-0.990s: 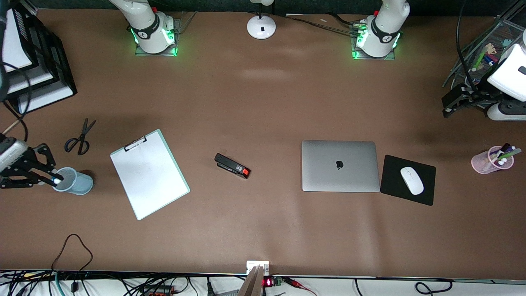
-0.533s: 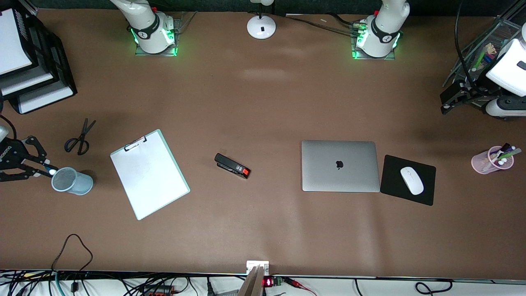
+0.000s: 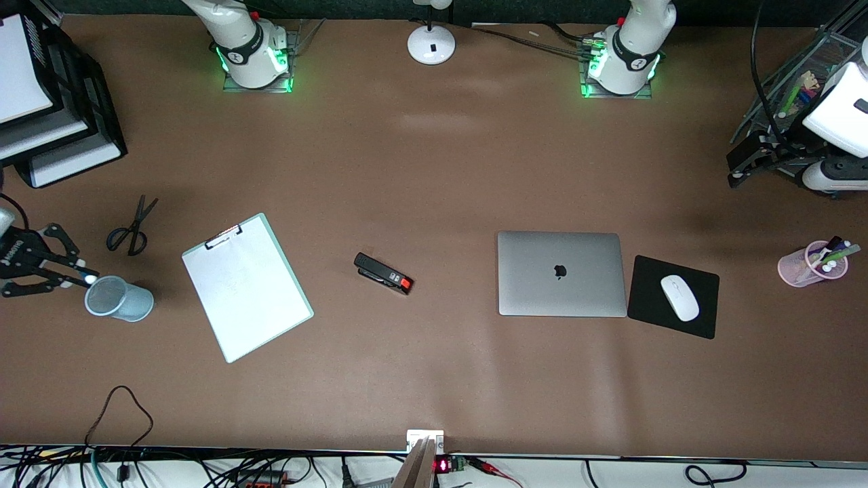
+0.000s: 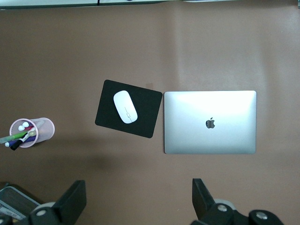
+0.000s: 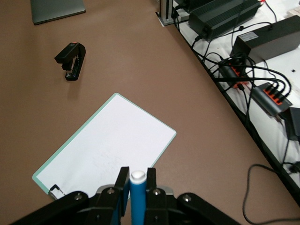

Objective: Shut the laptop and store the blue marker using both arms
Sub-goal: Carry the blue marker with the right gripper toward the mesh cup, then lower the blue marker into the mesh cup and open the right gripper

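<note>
Slim silver-grey laptop lid shut, flat beside the black mouse pad, short blue marker clamped in the right gripper just beside the pale blue mesh cup, left gripper held spread open above the table toward the left arm's end.

Blue marker lower end cut by frame edge; left gripper fingertips only, body cropped; laptop mostly out of frame.

Closed laptop just beside black mouse pad with white mouse.
</note>
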Action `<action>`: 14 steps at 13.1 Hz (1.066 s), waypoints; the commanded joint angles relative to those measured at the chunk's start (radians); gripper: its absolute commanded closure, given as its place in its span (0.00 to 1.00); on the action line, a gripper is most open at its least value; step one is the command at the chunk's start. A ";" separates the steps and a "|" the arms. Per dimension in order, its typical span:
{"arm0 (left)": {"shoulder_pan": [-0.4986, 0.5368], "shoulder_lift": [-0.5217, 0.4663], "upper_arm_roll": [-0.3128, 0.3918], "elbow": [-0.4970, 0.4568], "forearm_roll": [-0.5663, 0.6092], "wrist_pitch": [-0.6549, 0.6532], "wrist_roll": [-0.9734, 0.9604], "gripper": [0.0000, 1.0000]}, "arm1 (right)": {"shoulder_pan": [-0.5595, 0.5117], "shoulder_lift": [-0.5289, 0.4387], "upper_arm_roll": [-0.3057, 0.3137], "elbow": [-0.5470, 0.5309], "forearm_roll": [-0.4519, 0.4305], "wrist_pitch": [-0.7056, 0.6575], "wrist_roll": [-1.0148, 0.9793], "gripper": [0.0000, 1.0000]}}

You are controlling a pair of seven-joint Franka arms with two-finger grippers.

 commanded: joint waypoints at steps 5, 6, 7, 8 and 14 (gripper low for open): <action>0.019 -0.028 -0.007 -0.024 -0.020 -0.002 0.024 0.00 | -0.054 0.021 0.013 0.005 0.081 -0.047 -0.134 1.00; 0.019 -0.028 -0.007 -0.024 -0.020 -0.002 0.024 0.00 | -0.072 0.023 0.013 0.005 0.127 -0.047 -0.166 1.00; 0.019 -0.028 -0.007 -0.022 -0.020 -0.002 0.024 0.00 | -0.078 0.026 0.013 0.005 0.159 -0.047 -0.207 1.00; 0.019 -0.028 -0.007 -0.022 -0.020 -0.003 0.024 0.00 | -0.081 0.036 0.013 0.007 0.162 -0.047 -0.217 1.00; 0.019 -0.028 -0.004 -0.013 -0.019 -0.005 0.026 0.00 | -0.114 0.111 0.013 0.064 0.164 -0.050 -0.255 1.00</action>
